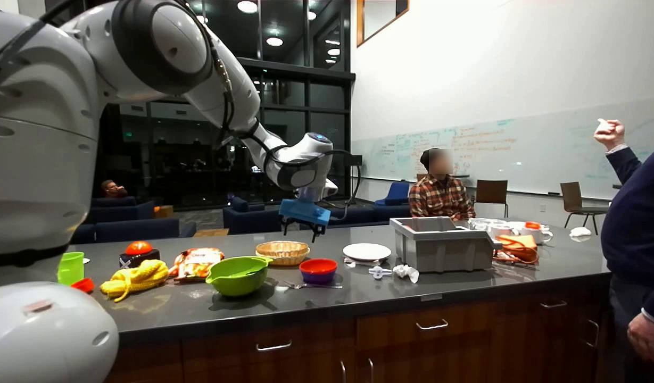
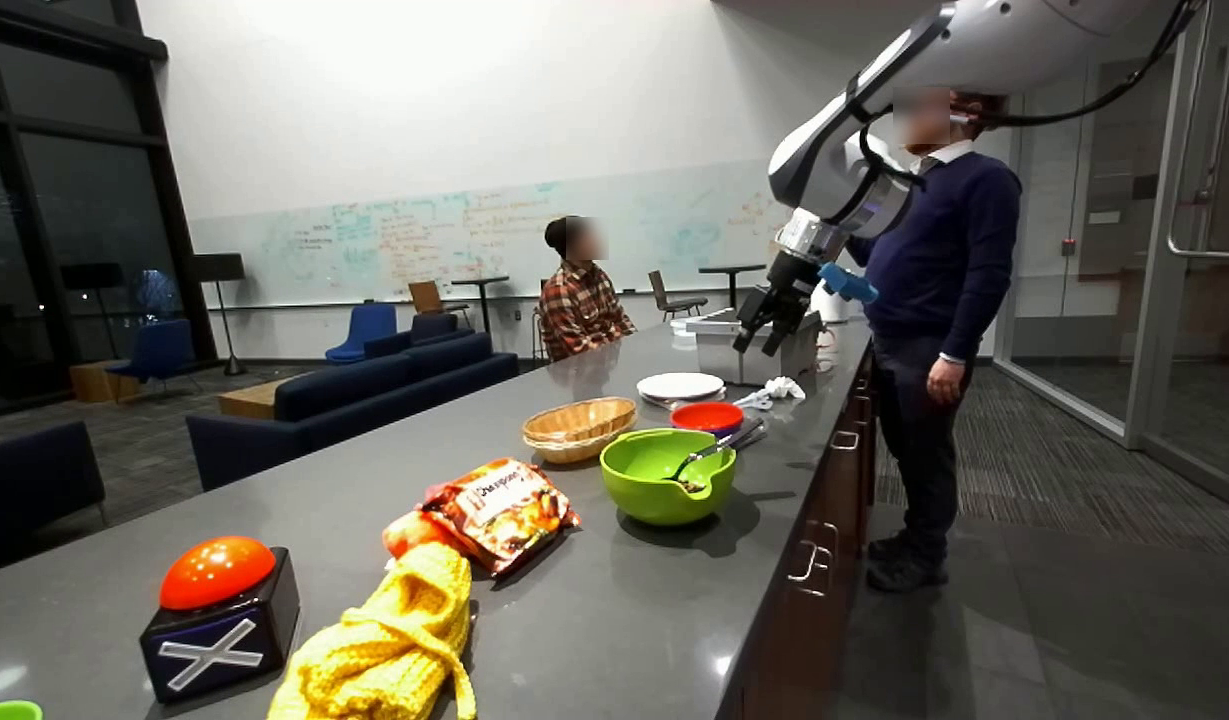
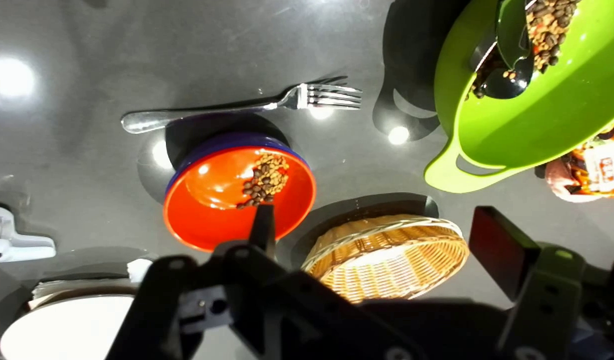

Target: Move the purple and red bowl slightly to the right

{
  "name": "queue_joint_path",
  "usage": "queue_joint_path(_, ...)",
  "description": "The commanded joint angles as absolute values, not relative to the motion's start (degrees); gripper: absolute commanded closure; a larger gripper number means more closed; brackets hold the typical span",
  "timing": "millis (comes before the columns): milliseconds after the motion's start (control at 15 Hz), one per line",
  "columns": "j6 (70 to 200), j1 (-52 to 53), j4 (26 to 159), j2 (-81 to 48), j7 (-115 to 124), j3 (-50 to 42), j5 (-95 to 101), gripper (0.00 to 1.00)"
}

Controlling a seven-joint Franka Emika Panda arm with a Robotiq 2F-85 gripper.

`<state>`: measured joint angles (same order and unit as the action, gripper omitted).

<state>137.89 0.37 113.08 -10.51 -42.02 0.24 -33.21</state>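
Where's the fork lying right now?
In the wrist view, the fork lies on the dark countertop, just above the purple and red bowl in the picture and left of the lime-green bowl.

You're working in a lounge area that fits an office-type building. Beneath your gripper (image 1: 300, 235) runs a long grey tabletop (image 1: 183, 307) over wooden drawers (image 1: 225, 340). Beyond the gripper, in both exterior views, you have navy sofas (image 2: 374, 385), loose chairs (image 1: 491, 192) and a wall-wide, written-on whiteboard (image 2: 454, 240). Tall, dark windows (image 1: 292, 96) rise behind the gripper as well, though what lies past them is hard to make out. In an exterior view, a glass wall (image 2: 1089, 300) stands off to one side of the gripper.
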Motion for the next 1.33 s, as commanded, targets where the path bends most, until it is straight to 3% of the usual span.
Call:
queue_joint_path(0,137.9,-1.2,113.0,-10.5,-41.6,1.9,-32.7,0.0)
queue_joint_path(1267,146.5,-3.4,107.9,-20.9,-41.7,4.6,-29.9,0.0)
